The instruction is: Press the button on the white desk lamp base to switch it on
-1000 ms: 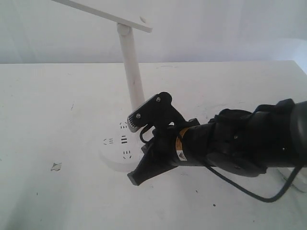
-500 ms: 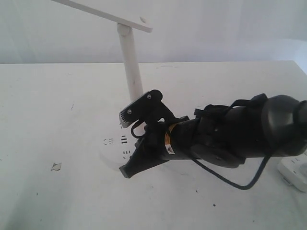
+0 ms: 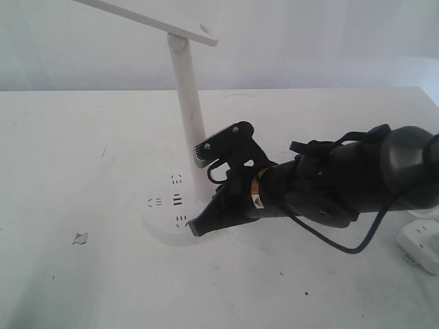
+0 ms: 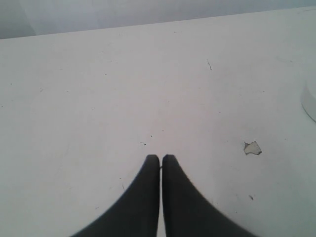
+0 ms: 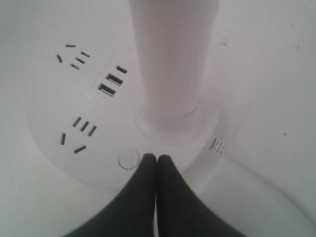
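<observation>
Exterior view: lamp base [image 3: 160, 230] stem [image 3: 191, 120] upright

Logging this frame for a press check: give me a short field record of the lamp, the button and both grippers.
right gripper: shut, tips over the white desk lamp base, close to the stem
button: uncovered, just beside the tips, not under them
left gripper: shut, over the table, away from the lamp
press: tips not yet on the button
</observation>
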Motion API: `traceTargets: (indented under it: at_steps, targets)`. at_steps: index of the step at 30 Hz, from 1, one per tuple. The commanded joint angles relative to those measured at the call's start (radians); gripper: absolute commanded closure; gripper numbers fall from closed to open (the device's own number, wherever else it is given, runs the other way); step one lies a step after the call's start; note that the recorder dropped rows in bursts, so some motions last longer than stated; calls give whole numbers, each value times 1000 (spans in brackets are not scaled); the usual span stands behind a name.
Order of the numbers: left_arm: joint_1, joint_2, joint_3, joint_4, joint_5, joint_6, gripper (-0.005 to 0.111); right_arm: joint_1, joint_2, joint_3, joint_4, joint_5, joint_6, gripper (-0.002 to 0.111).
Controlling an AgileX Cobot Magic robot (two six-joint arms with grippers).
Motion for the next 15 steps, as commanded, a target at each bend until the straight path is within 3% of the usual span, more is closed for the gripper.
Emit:
traceTargets:
  at_steps: [1,15]
  targets:
    - [0,-5,-3,-8,-6,-2,106,-7,2,-2,29,-60,16,108]
    - [0,-5,-3,-8,-6,-2,106,-7,80,-2,33,-203,185,108]
